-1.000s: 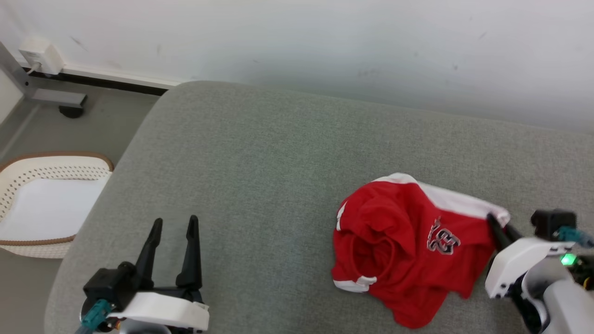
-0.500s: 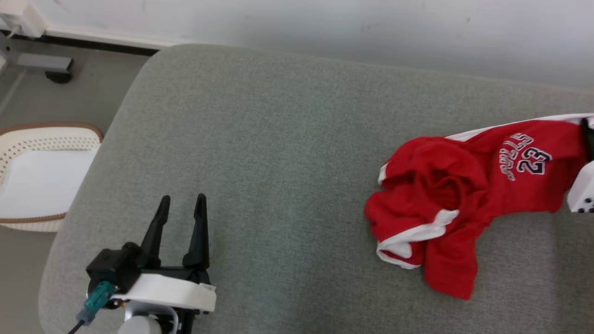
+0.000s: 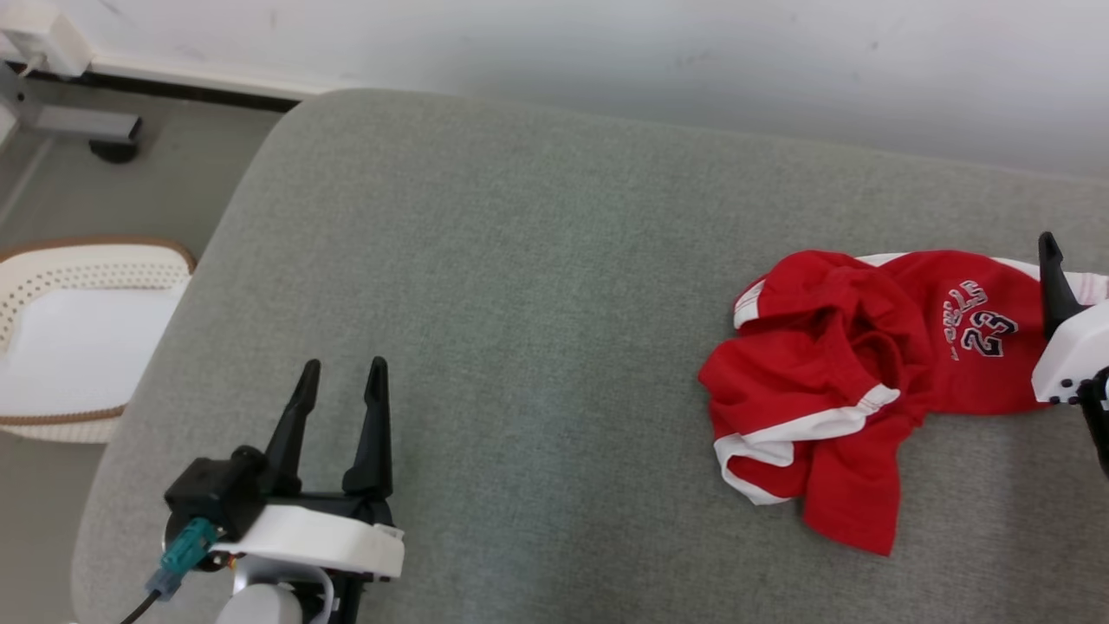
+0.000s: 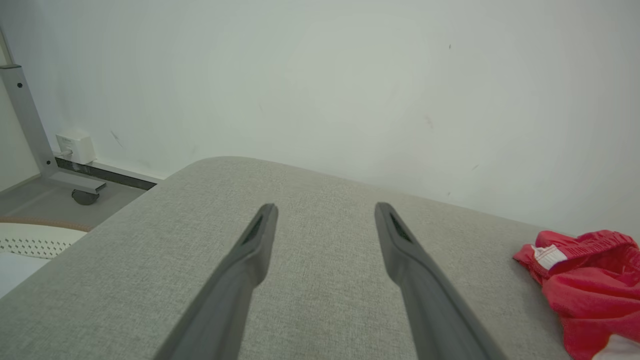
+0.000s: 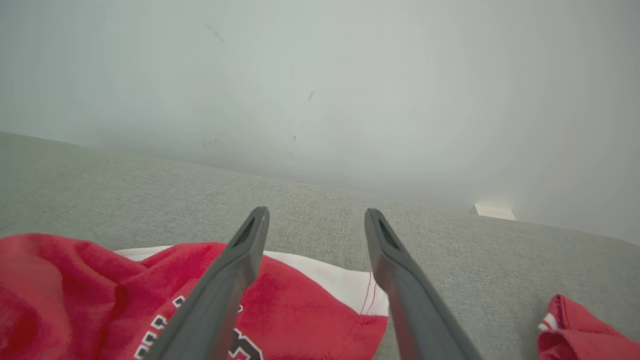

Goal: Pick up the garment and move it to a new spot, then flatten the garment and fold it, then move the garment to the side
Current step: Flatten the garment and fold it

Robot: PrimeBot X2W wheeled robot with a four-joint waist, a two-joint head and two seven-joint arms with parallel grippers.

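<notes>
Item: crumpled red cloth garment (image 3: 832, 364) with white bands and a stitched "23". It lies in a heap on the right part of the cushion, reaching to the right edge of the head view, and one red flap trails toward the near side. Its left end shows at the far right of the left wrist view (image 4: 590, 285).

Item: broad grey-green woven fabric cushion (image 3: 537, 260), rounded at its far left corner. It bears the garment. Plain cushion fabric lies between the left gripper and the heap.

Item: left gripper (image 3: 345, 364), two long dark fingers on a white wrist. It sits over the near left of the cushion, well apart from the garment, with its fingers spread wide and nothing between them (image 4: 326, 206).

Item: right gripper (image 5: 316, 211), fingers spread wide and gripping nothing. It is poised over the garment's right end (image 5: 75, 290), by the white band. Whether a finger touches the cloth cannot be told. In the head view one dark finger (image 3: 1051, 277) stands in front of the garment.

Surroundings:
- White perforated plastic basket with a brown rim (image 3: 95, 251), on the floor left of the cushion.
- Grey metal frame leg with a black caster (image 3: 82, 126).
- Small white box (image 3: 43, 48) at the foot of the wall.
- Plain white wall (image 3: 606, 52) behind the cushion.
</notes>
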